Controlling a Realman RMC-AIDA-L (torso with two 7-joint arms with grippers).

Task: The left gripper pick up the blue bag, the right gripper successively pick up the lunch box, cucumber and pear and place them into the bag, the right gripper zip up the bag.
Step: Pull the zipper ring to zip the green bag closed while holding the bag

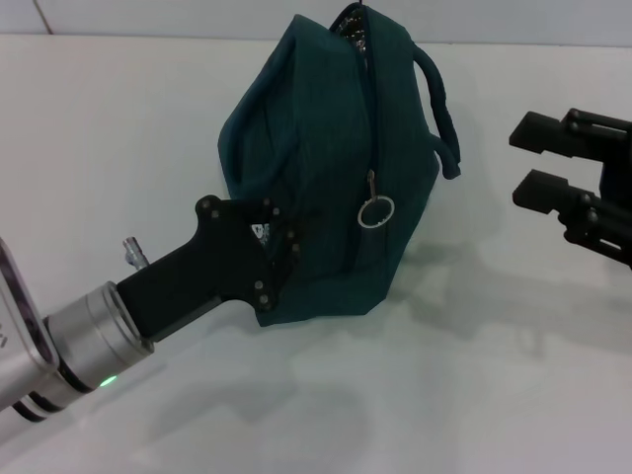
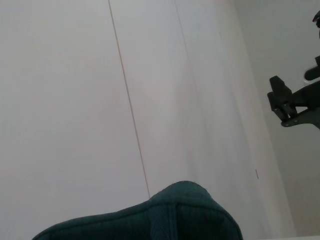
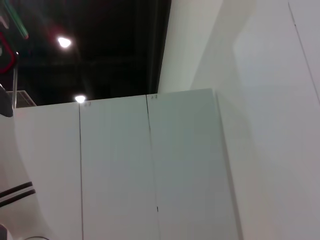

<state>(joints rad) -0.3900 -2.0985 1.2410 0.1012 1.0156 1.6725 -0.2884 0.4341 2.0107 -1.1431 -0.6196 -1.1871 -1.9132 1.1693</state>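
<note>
**Free room around the blue bag**

In the head view we see the blue bag [image 1: 326, 168] standing mid-table, its ring zipper pull [image 1: 375, 211] hanging on the side facing us. The left gripper [image 1: 281, 259] presses against the bag's lower left flank, blocking that side. We find open white table [image 1: 513, 385] between the bag and the right gripper [image 1: 528, 163], whose fingers stand apart well clear of the handle [image 1: 441, 109]. The near table is free.

Bright, even light; soft shadows on table [image 1: 474, 395]; ceiling lamps [image 3: 64, 42] glare.
</note>
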